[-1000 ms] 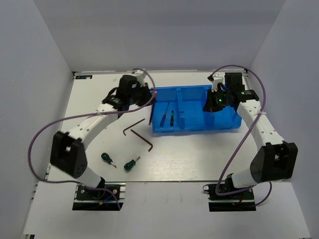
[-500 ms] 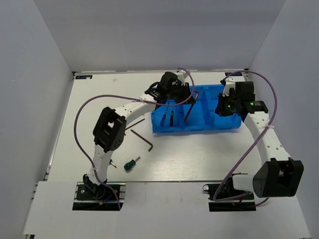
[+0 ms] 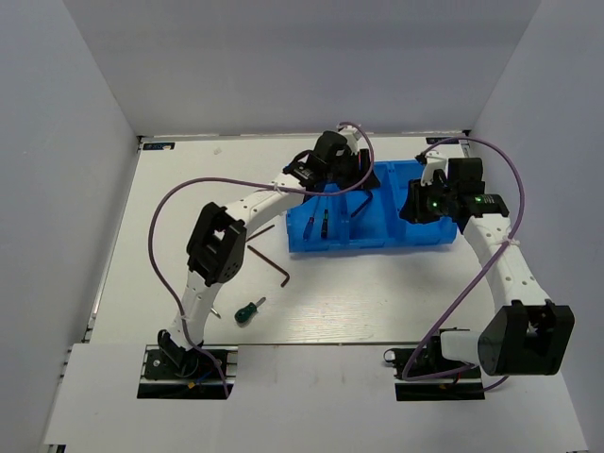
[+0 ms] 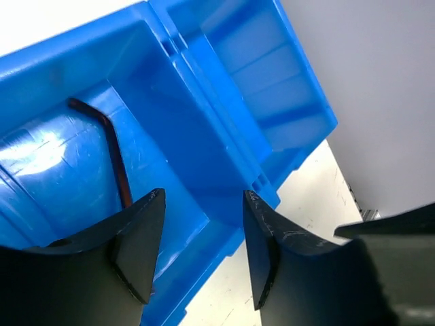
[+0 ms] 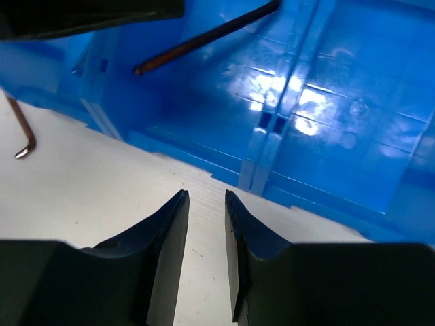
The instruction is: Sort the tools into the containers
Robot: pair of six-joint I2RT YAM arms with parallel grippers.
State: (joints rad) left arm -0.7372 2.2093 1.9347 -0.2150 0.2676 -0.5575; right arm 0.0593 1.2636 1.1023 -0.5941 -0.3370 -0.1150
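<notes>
The blue bin point(image 3: 401, 234) stands at the back middle of the table. My left gripper point(image 3: 361, 179) is open and empty above its middle compartment, where a dark hex key point(image 3: 364, 207) lies; it also shows in the left wrist view point(image 4: 114, 146) beyond the gripper point(image 4: 204, 197). Two thin screwdrivers point(image 3: 317, 225) lie in the left compartment. My right gripper point(image 3: 416, 203) hovers at the right compartment, jaws a little apart with nothing between them point(image 5: 205, 195). A hex key point(image 3: 272, 263) and a green-handled screwdriver point(image 3: 247, 310) lie on the table.
Another dark hex key point(image 3: 261, 231) lies partly under the left arm. The second green screwdriver is mostly hidden behind the left arm's lower link point(image 3: 203, 283). White walls close in the table on three sides. Purple cables loop above both arms.
My left arm swung right from beside the bin's left end to over it, carrying a hex key. The key now lies loose in the middle compartment. The right gripper shifted slightly right.
</notes>
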